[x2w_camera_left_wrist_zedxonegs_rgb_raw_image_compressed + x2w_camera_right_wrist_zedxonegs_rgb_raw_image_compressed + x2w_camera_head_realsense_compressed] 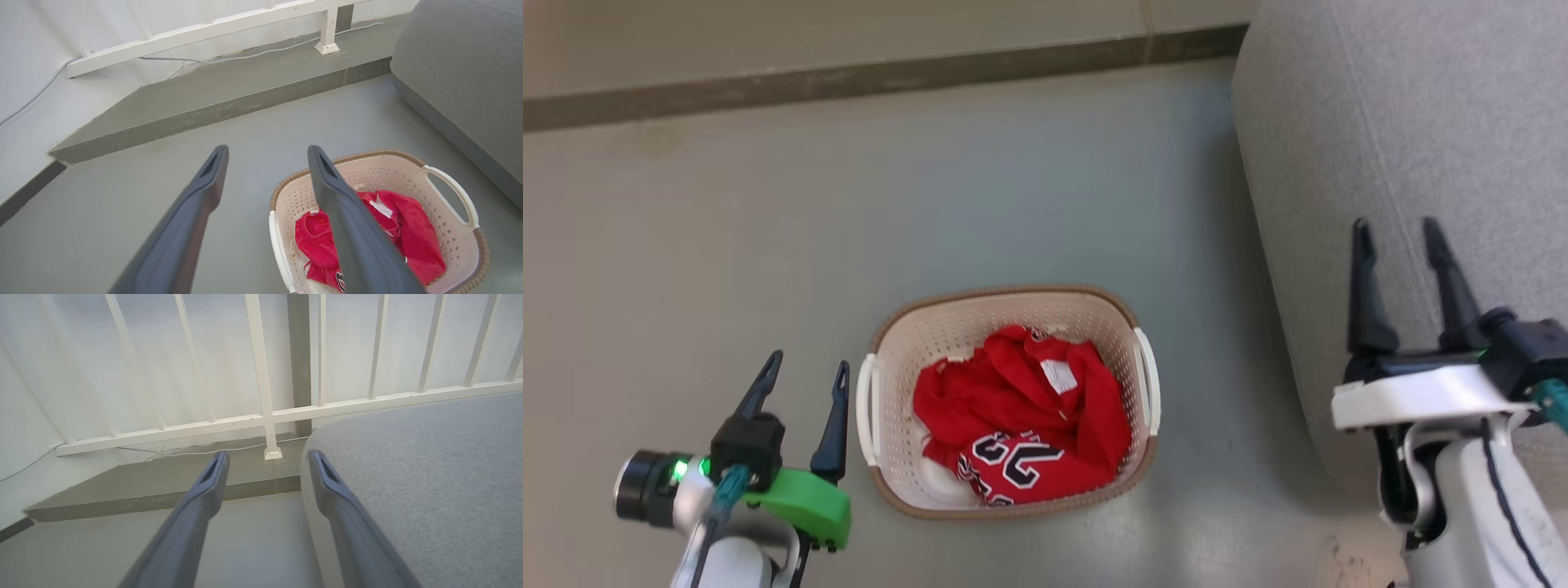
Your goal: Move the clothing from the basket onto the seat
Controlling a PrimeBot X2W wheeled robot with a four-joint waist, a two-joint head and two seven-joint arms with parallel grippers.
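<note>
The cream perforated basket [894, 359] [453, 241] with a brown rim stands on the grey floor in the lower middle of the head view. Inside it lies the red clothing [1021, 412] [412, 232], crumpled, with black white-outlined numerals facing up at the near side. The grey woven seat [1405, 139] [461, 61] [429, 473] rises at the right. My left gripper [805, 374] [267, 151] hangs open just left of the basket, nothing between its fingers. My right gripper [1395, 233] [267, 455] stands open over the seat's left edge, holding nothing.
A low grey step [849, 77] [229, 98] runs along the far side of the floor. Behind it stands a white railing [261, 375] [212, 28] with a thin cable [261, 53] along its base. Open floor [768, 229] lies left of and beyond the basket.
</note>
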